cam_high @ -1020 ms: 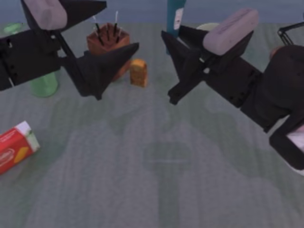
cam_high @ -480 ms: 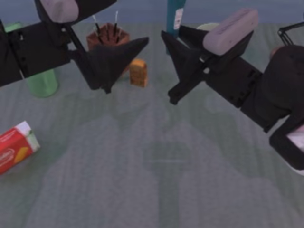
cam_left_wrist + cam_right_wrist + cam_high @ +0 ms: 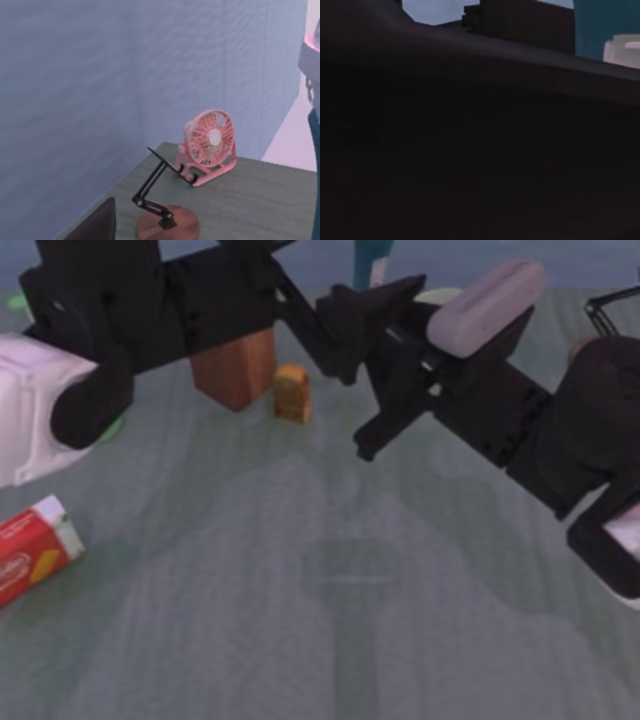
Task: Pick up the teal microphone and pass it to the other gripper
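1. Left gripper (image 3: 345, 325) reaches across the table's far middle from the top view's left, its black pointed fingers (image 3: 385, 300) meeting the right gripper (image 3: 372, 360); whether the left one is parted or closed I cannot tell.
2. Right gripper, carrying the microphone, sits at the far right-centre; its grip is partly hidden by the left fingers.
3. Microphone (image 3: 372, 258) is held up in the right gripper's fingers, teal handle with a white patch showing.
4. Wooden holder (image 3: 235, 370) and an orange block (image 3: 292, 392) lie below the left arm.
5. Red box (image 3: 30, 550) lies at the left.
6. Left wrist view shows a pink fan (image 3: 210, 145) and a black stand (image 3: 160, 200).
7. Right wrist view is mostly dark.
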Tool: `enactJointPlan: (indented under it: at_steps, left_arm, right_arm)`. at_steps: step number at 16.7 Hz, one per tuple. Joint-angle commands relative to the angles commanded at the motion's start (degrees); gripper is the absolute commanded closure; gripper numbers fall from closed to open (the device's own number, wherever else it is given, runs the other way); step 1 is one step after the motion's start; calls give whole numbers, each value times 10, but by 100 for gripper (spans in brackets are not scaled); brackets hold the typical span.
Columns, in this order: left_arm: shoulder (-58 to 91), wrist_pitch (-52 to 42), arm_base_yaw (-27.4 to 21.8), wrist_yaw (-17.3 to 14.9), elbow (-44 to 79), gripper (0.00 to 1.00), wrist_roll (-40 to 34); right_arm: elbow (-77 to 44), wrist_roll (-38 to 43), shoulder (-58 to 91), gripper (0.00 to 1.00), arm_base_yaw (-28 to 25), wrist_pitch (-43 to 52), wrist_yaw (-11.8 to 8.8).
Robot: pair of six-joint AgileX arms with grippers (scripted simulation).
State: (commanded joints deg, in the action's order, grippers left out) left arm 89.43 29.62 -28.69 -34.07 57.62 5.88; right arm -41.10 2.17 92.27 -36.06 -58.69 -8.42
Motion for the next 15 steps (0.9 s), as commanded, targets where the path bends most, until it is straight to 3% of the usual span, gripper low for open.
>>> enactJointPlan:
  at_steps: [5, 15]
  left_arm:
    - [9, 2, -7, 7, 7, 0, 0]
    - [9, 2, -7, 7, 7, 75, 0]
  right_arm:
    - [0, 0, 0, 100, 0, 0, 0]
    - [0, 0, 0, 100, 0, 0, 0]
